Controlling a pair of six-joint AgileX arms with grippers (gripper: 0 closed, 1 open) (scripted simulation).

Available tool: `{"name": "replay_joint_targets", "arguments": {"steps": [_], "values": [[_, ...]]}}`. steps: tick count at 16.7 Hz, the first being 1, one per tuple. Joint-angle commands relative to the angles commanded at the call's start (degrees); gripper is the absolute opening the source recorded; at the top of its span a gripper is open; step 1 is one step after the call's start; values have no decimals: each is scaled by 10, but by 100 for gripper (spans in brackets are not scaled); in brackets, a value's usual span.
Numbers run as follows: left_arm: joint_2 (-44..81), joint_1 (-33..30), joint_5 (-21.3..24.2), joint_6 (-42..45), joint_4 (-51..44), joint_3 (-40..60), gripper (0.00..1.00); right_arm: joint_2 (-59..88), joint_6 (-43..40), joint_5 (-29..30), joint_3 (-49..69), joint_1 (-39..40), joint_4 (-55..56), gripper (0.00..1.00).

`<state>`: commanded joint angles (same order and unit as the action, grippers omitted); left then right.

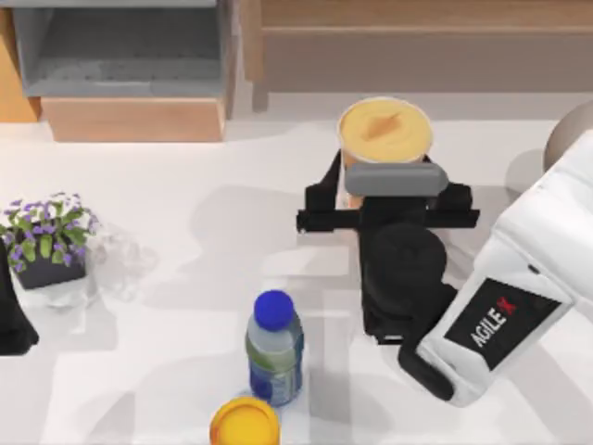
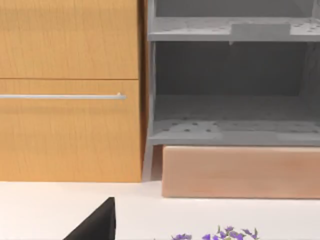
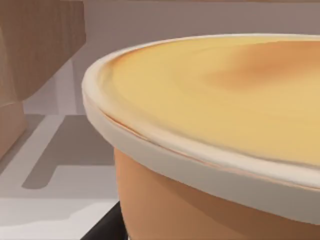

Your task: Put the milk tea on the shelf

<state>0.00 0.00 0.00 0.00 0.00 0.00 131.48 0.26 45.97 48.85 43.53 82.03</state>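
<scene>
while upright near the shelf (image 1: 417, 46), milk tea (image 1: 384, 132) in right gripper (image 1: 371, 190)

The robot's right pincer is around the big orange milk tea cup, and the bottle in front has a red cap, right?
Almost. The right pincer is around the milk tea, but the bottle has a blue cap, not a red one. The top view shows it, standing nearer the table's front edge than the cup.
</scene>
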Motion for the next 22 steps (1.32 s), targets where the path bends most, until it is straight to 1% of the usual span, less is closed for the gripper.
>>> {"name": "replay_joint_targets", "arguments": {"steps": [8,9,18,22], "values": [[0,0,0,0,0,0,100,0,0,0,0,0,0,2],[0,0,0,0,0,0,100,0,0,0,0,0,0,0],[0,0,0,0,0,0,100,-3,1,0,-1,1,-1,0],[0,0,0,0,0,0,100,-23,1,0,-4,1,-20,0]]}}
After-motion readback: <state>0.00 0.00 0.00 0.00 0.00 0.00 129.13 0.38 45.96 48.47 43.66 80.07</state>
